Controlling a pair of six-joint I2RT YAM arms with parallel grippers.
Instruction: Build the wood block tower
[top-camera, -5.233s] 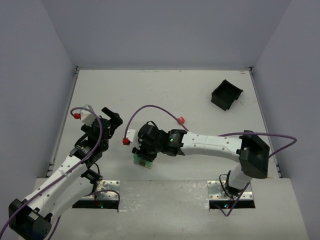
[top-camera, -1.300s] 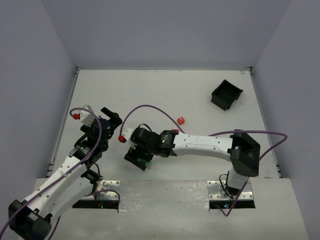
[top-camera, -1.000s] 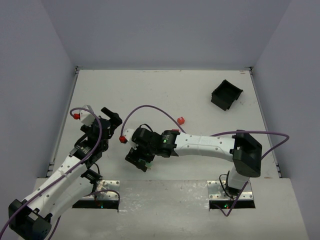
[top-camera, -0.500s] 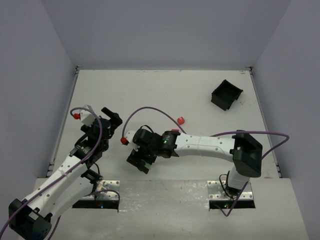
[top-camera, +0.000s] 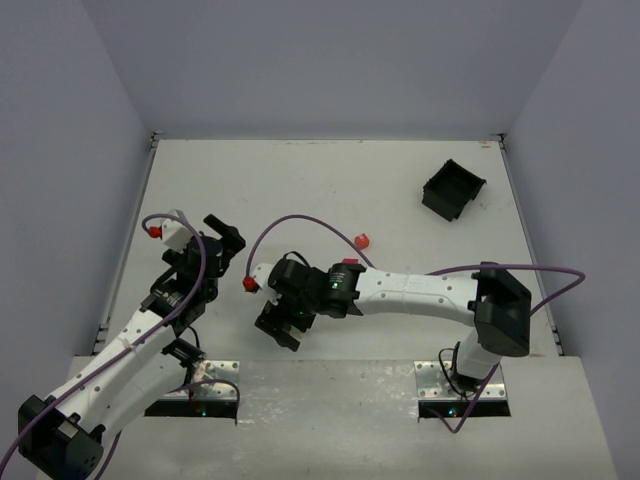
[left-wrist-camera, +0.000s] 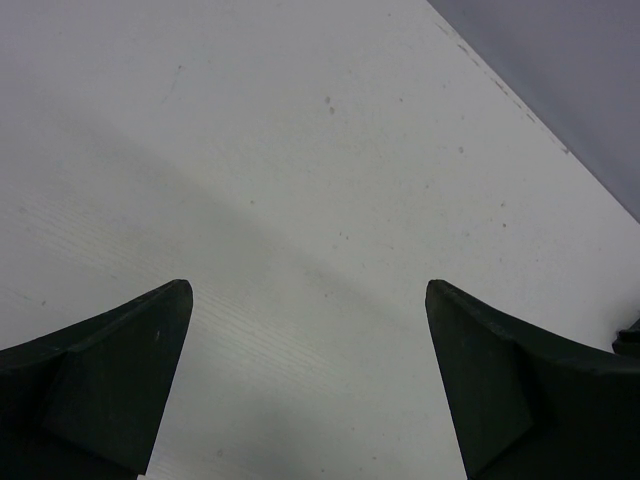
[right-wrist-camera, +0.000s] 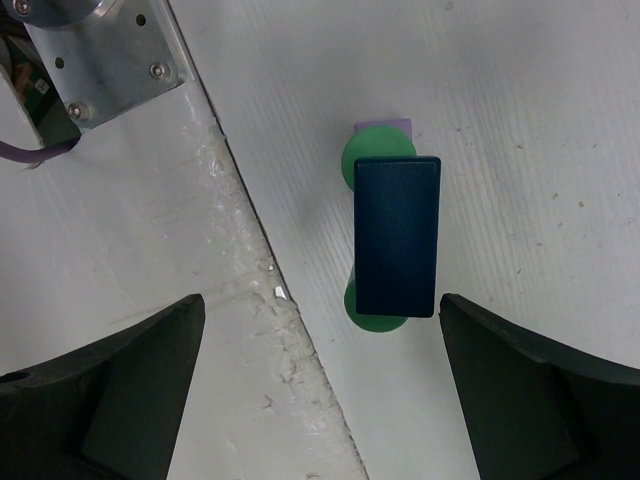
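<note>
Your right jaws gape wide over the blue block (right-wrist-camera: 397, 236) on green pieces (right-wrist-camera: 378, 146); left jaws gape over the desk (left-wrist-camera: 300, 150).

The white table (top-camera: 330, 180) bears a black bin (top-camera: 453, 189), two red blocks (top-camera: 363, 241) and a blue-topped stack (right-wrist-camera: 397, 236).

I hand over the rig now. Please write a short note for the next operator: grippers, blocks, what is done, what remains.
Left gripper: open, empty, over bare table.
Right gripper: open, straddling the tower, not touching it.
Tower: a dark blue block lies across two green pieces; a pale purple piece peeks out at one end.
A small red piece sits mid-table.
Done: lower layers stacked, released.
Left: probably the red piece on top; another red block is in view beside the right arm.
</note>
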